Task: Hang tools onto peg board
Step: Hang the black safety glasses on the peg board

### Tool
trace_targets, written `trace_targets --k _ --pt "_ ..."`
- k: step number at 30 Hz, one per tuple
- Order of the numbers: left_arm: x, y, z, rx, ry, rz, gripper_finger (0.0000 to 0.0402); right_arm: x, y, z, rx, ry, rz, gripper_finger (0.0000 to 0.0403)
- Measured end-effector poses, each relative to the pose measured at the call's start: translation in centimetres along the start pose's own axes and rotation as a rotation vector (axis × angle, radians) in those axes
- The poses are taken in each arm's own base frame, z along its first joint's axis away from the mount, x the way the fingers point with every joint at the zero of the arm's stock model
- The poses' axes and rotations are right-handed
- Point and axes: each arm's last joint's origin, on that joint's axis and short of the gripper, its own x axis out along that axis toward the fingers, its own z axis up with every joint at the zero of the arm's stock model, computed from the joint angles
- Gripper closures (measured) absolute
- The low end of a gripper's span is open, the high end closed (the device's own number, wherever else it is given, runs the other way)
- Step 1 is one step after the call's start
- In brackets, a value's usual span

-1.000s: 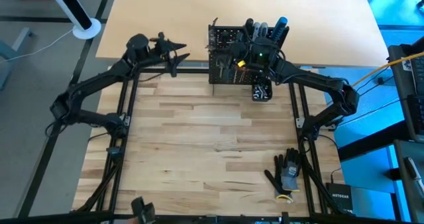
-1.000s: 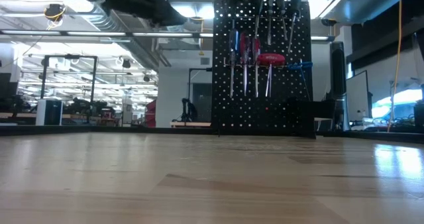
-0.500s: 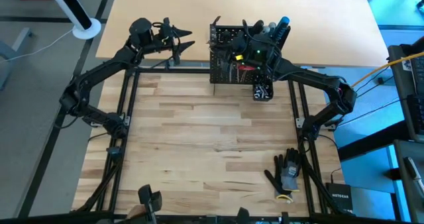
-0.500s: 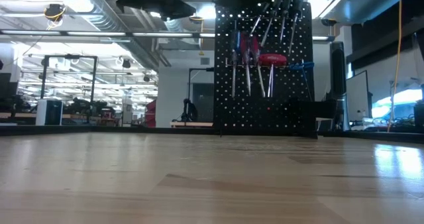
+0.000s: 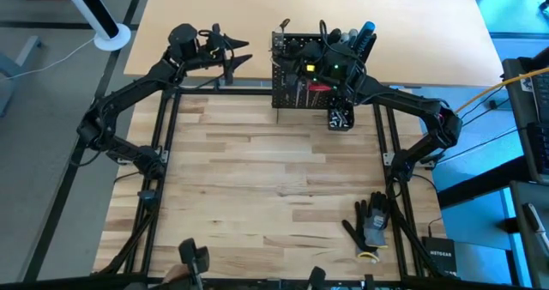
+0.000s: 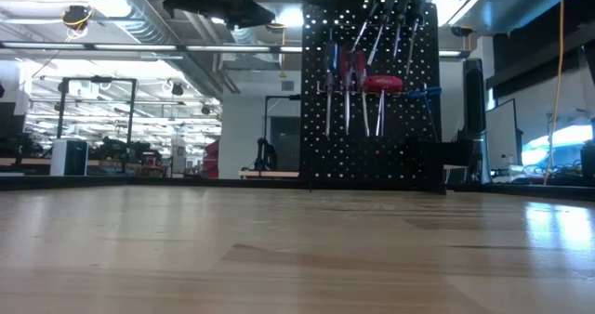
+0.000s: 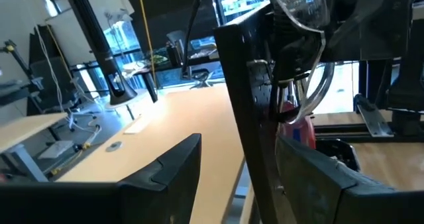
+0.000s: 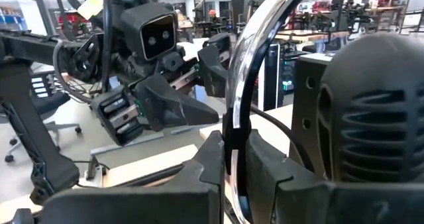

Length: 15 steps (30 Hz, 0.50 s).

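Observation:
The black peg board [image 5: 292,75] stands upright at the table's far edge. Red- and blue-handled tools [image 6: 358,72] hang on its face. My right gripper [image 8: 235,168] is level at the board's top [image 5: 326,54], shut on a curved shiny metal loop [image 8: 242,85]. Thin metal shafts [image 6: 376,31] hang slanted at the board's top. My left gripper [image 5: 243,51] is open and level, just left of the board, with the board's side edge [image 7: 242,105] ahead of its fingers and nothing between them. My right gripper pinches the curved metal loop [image 8: 233,134] between its two fingers, which lie across it. The fingers come in level, from the table's right side. The loop rises above the fingers and is lifted clear of the table. What hangs from it is hidden by the gripper.
A small black cup [image 5: 338,117] stands at the board's near right foot. Black gloves [image 5: 371,226] lie near the table's right front corner. Bare wooden table top [image 5: 257,178] stretches in front of the board. Beyond the far edge lies a tan desk top [image 5: 214,15].
My left gripper has risen and moved toward the far edge and the peg board, staying open, then stopped. My right gripper has rolled about its own axis at the board's top. The thin shafts there have swung from hanging straight down to slanting.

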Motion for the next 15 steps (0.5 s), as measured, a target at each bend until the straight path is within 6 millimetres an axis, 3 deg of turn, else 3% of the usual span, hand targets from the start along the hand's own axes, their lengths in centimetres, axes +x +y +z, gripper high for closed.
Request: trace_targets --k 15 --pt "0.0 0.1 0.2 0.026 -0.015 0.021 0.0218 -0.22 0.16 0.53 0.061 -0.044 0.042 0.0368"
